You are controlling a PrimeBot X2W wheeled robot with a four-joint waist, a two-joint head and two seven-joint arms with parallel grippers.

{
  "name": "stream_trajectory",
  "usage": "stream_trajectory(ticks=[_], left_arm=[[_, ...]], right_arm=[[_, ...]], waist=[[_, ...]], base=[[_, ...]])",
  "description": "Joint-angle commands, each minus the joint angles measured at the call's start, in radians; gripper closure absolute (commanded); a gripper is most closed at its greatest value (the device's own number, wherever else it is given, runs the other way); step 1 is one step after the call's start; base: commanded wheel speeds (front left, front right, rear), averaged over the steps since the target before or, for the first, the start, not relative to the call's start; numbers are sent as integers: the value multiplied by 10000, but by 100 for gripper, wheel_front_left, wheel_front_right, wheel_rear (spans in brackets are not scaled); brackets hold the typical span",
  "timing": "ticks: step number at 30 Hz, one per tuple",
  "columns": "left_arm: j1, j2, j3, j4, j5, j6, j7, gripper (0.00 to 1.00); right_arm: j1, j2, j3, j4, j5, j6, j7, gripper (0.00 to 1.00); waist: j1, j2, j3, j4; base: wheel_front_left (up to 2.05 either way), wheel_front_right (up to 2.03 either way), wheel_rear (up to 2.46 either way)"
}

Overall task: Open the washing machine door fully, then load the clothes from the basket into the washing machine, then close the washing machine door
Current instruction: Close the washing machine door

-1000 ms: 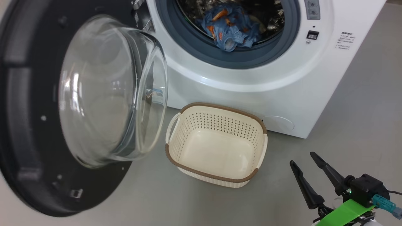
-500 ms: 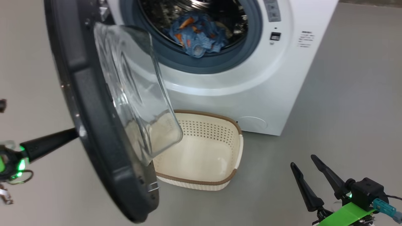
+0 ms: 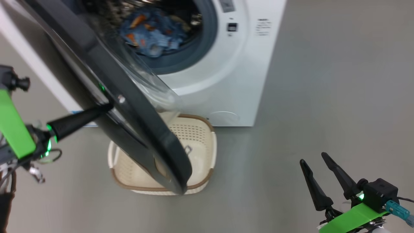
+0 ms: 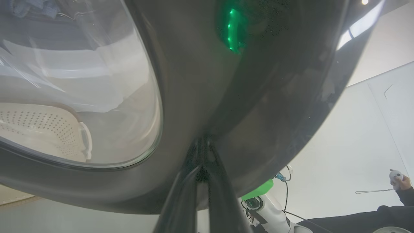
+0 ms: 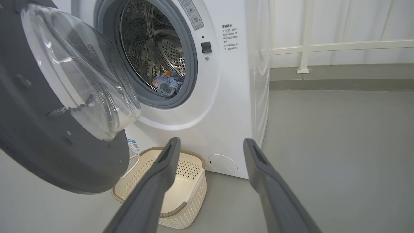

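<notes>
My left gripper point(image 3: 107, 106), its 2 fingers pressed together, touches the outer face of the washing machine door point(image 3: 145, 129), which hangs partly open over the basket point(image 3: 207, 142). The clothes point(image 3: 148, 32) lie inside the washing machine point(image 3: 226, 81) (in its drum). My right gripper point(image 3: 312, 157) is spread, holding nothing.

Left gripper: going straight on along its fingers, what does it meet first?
The washing machine door: the shut left gripper has its tips right at the door's glossy black rim, beside the glass bowl, apparently touching, with nothing between.
</notes>
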Motion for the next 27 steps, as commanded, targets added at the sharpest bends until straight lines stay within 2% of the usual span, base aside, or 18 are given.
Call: stream_trajectory(ticks=[1, 8, 15, 20, 26, 27], left_arm=[[-674, 296, 417, -89, 166, -73, -236, 100], [-1523, 48, 336, 655, 655, -73, -1021, 100], [-2250, -5, 166, 1348, 1019, -73, -1864, 100], [-2225, 212, -155, 1532, 1083, -73, -2124, 100], [-1626, 520, -324, 1420, 1091, -73, -2514, 100], [-1486, 568, -351, 1385, 1085, -73, -2586, 91]], right_arm=[[-282, -27, 118, -276, -123, 27, -48, 0], [-522, 226, 41, -293, -164, 27, -48, 0], [-691, 427, -10, -270, -190, 27, -48, 0], [-703, 507, -37, -245, -200, 27, -48, 0], [-623, 476, -73, -228, -202, 27, -48, 0], [-609, 458, -62, -224, -201, 27, -48, 0]], waist=[[0, -1, 296, -661], [0, -1, 571, -1456], [0, -1, 713, -1899], [0, -1, 654, -1973], [0, -1, 498, -1754], [0, -1, 461, -1709]], base=[[0, 0, 0], [0, 0, 0], [0, 0, 0], [0, 0, 0], [0, 0, 0], [0, 0, 0]])
